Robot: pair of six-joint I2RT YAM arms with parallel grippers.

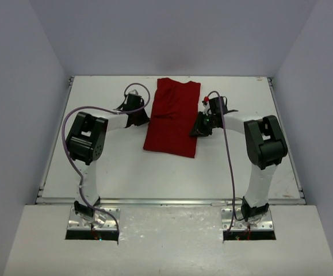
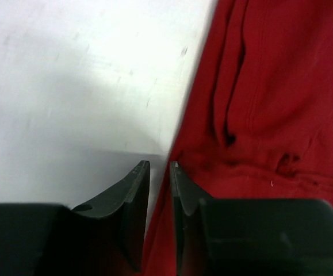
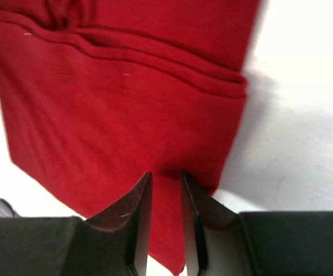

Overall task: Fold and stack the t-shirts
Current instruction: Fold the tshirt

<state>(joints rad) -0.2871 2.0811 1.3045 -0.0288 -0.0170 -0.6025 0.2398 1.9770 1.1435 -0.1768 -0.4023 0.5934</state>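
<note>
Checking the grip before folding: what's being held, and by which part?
Nothing: the left gripper is slightly open at the t-shirt's left edge, the right gripper at its right edge.

left arm [image 1: 88, 185]: white links, black joint housings | right arm [image 1: 258, 183]: same colours | left cable [image 1: 64, 135]: purple, looped | right cable [image 1: 230, 167]: purple-grey, thin | base plates [image 1: 91, 222]: bare metal | left fingers [image 2: 133, 195]: dark, tapered, curved | right wrist: small red part [image 1: 205, 98]

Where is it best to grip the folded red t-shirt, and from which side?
Probably at the two long side edges of the t-shirt, about mid-length: the left hand coming from the left, the right hand from the right. The cloth lies flat as a narrow strip, and its stacked layers are exposed along those edges.
</note>
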